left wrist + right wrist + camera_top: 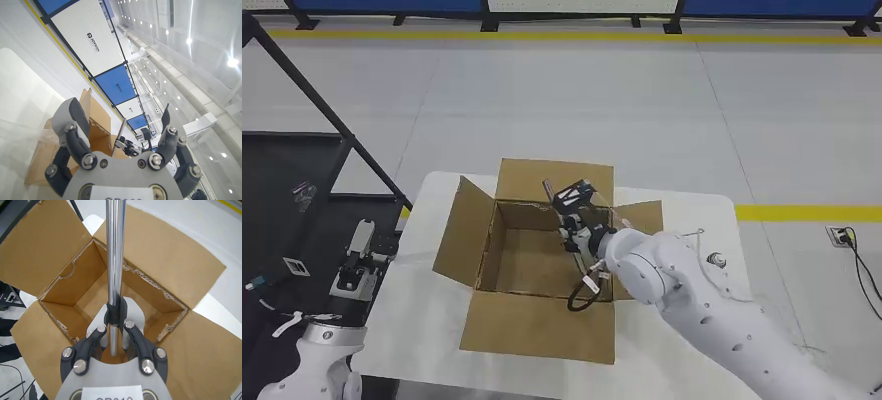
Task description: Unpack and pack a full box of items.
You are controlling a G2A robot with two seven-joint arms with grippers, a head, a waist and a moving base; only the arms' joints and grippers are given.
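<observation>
An open cardboard box [532, 325] stands on the white table [682, 215] with all flaps folded out. In the right wrist view its brown bottom [88, 302] shows bare. My right gripper [576, 228] hangs over the box's far right part, shut on a shiny metal rod [552, 194]. The rod [114, 256] runs out past the fingertips of the right gripper [115, 311], over the box's opening. My left gripper [121, 106] is open and holds nothing; it points up toward the ceiling. In the top view the left gripper [360, 262] sits beyond the table's left edge.
A small round part [717, 260] lies on the table right of the box. A black frame [332, 120] stands to the left. The box's torn rim [151, 283] is ragged. In the left wrist view the box [98, 121] rises beside the left gripper's fingers.
</observation>
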